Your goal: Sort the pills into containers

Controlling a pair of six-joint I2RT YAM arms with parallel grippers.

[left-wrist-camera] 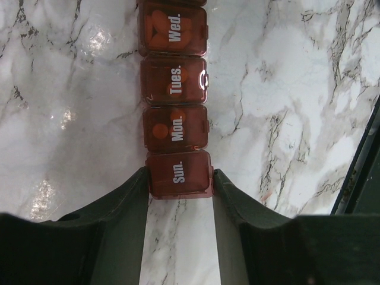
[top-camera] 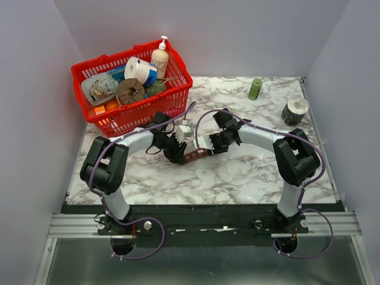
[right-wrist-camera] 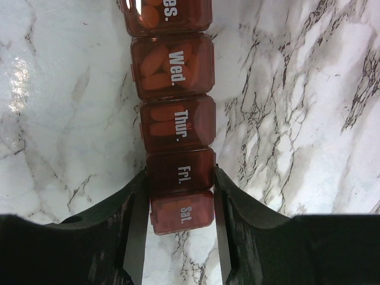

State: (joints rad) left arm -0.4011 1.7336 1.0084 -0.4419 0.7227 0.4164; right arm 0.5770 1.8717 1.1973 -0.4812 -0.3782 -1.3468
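The containers are one dark red-brown pill strip (top-camera: pixel 196 155) lying on the marble table between both grippers. In the left wrist view the strip (left-wrist-camera: pixel 173 83) shows lids marked Sun., Mon., Tues. and Wed., with orange pills (left-wrist-camera: pixel 161 35) under the Wed. lid. My left gripper (left-wrist-camera: pixel 180 173) is opening around the Sun. end. In the right wrist view the strip (right-wrist-camera: pixel 173 68) shows lids up to Sat., with orange pills (right-wrist-camera: pixel 157 65) under Wed. and Thur. My right gripper (right-wrist-camera: pixel 181 172) is shut on the Fri. compartment. All visible lids are closed.
A big red basket (top-camera: pixel 176 100) full of household items stands at the back left, close behind the left arm. A green bottle (top-camera: pixel 255 89) and a roll of tape (top-camera: pixel 295 110) stand at the back right.
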